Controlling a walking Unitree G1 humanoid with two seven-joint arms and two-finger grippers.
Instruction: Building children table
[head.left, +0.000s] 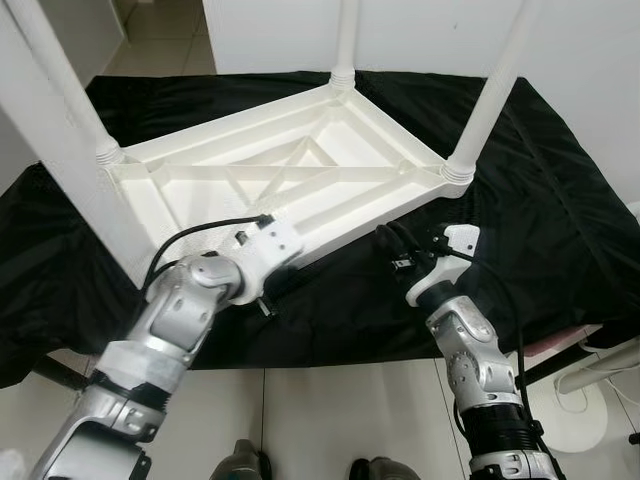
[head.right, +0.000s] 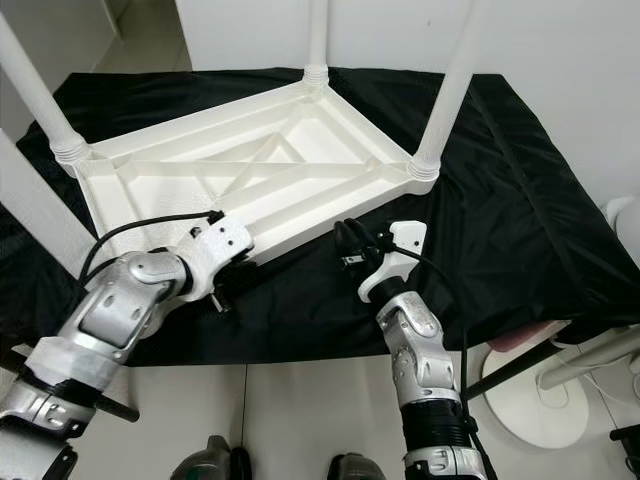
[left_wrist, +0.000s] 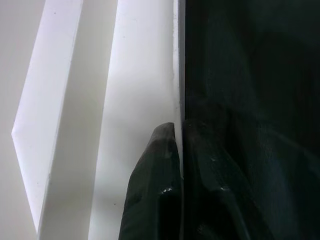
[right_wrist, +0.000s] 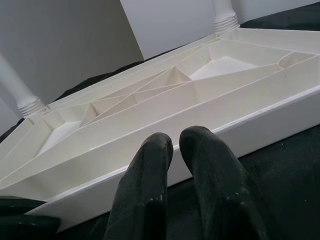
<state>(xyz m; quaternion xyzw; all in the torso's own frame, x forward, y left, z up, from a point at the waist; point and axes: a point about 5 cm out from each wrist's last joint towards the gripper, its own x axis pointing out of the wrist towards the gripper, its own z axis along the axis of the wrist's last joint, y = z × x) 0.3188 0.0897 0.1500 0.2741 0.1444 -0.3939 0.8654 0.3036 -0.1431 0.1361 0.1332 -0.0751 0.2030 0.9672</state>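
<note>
Our left gripper (left_wrist: 177, 165) reaches forward, fingers clamped on the near rim of the upside-down white table (head.left: 300, 175) lying on the black cloth (head.left: 560, 230). Our right gripper (right_wrist: 175, 150) hovers beside that rim, fingers together.

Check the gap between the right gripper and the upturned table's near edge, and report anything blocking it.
Nothing visible blocks it. The right gripper, fingers together, points at the near edge of the white table, with only bare black cloth between them. The left gripper is already at that edge, further along.
</note>
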